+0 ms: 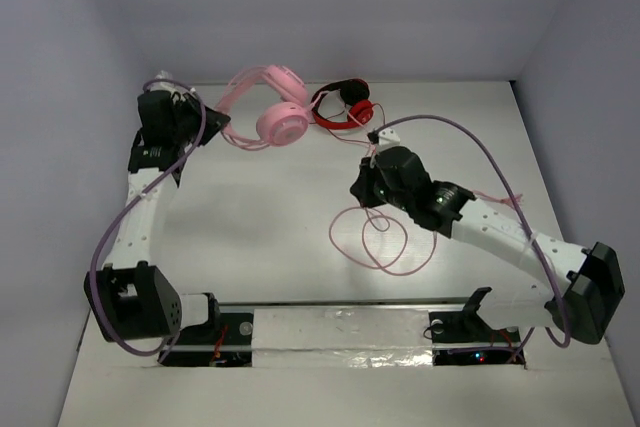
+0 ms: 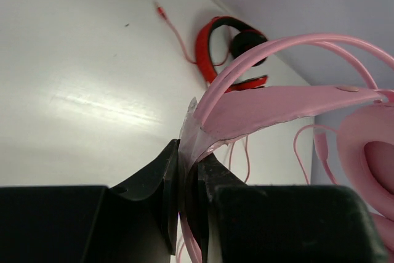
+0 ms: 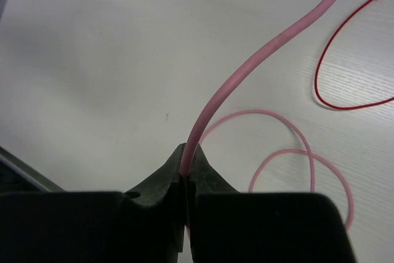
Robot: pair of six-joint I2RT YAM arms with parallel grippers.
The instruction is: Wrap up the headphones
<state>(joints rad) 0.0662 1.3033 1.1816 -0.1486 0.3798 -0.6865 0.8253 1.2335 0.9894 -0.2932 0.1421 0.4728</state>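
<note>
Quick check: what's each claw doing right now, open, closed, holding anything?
Left claw: closed on the headphones' headband.
Right claw: closed on the pink cable.

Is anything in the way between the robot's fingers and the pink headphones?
No, nothing visible. The left fingers are pinching the pink headphones by the headband, and the right fingers are pinching the pink cable. The red headphones lie close beside them, not in between.
</note>
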